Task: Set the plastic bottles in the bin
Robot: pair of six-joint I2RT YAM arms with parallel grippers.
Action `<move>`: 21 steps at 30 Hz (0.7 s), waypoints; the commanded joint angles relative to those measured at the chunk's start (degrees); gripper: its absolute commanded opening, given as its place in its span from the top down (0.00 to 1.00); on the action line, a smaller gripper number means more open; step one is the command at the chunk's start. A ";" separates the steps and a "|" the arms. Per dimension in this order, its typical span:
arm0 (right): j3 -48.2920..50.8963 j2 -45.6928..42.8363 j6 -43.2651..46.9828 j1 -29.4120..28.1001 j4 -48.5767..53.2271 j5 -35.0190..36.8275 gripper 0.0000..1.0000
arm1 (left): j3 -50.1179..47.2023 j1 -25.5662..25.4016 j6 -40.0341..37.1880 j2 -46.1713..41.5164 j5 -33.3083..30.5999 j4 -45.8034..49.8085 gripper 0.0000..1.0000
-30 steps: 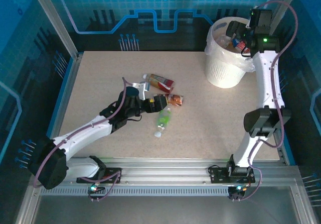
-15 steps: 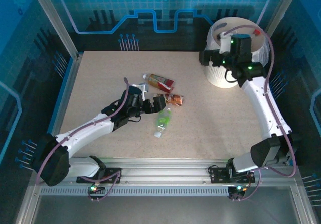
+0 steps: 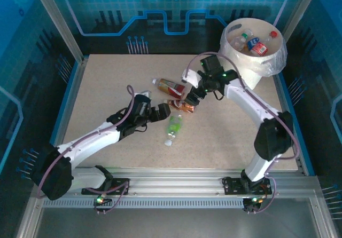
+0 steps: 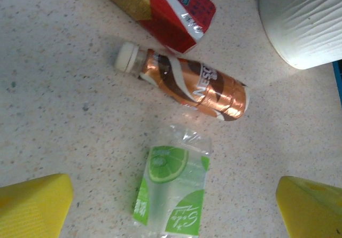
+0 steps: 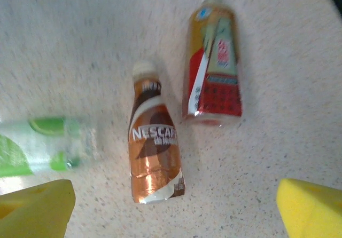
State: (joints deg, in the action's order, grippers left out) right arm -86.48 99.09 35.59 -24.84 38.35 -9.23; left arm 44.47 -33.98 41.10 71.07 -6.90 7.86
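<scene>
Plastic bottles (image 3: 174,125): 3 on table (image 3: 107,78), others in bin (image 3: 262,67).

Both white arms (image 3: 91,139) carry black joints, looping purple cables and yellow tool fingers (image 4: 32,203).

left wrist | red-label bottle (image 4: 176,11): cropped at top | green-label bottle (image 4: 171,195): cropped at bottom

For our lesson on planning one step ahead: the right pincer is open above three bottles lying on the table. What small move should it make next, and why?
Probably lower the right pincer straight onto the copper-foil plastic bottle with a cream cap. It lies flat, roughly centred between the open yellow fingers; the red-labelled bottle and the green-labelled clear bottle sit off to the sides.
</scene>
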 commanded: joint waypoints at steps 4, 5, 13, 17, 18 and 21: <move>-4.80 10.22 14.43 -1.56 6.79 4.20 0.05 | -5.22 0.31 5.74 -3.04 -1.02 -0.03 0.01; -5.33 11.73 15.97 -1.83 7.45 5.22 0.05 | -5.99 0.32 6.33 -2.91 -0.89 -0.91 0.01; -10.25 20.07 21.50 -3.96 10.52 8.71 0.07 | -8.27 0.58 7.44 -2.07 -2.08 -3.26 0.01; -13.54 23.80 21.19 -4.16 12.63 8.01 0.12 | -10.41 0.62 11.14 -1.10 -0.38 -6.49 0.01; -14.01 24.41 21.14 -4.25 13.05 7.92 0.14 | -11.07 0.56 11.88 -0.67 0.51 -7.56 0.01; -13.34 25.19 21.62 -4.75 12.98 8.62 0.18 | -11.36 0.58 12.37 0.67 1.86 -8.23 0.01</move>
State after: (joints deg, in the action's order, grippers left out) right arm -98.78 122.89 55.86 -28.60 48.18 -1.04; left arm 34.00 -33.80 51.22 70.48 -6.96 2.22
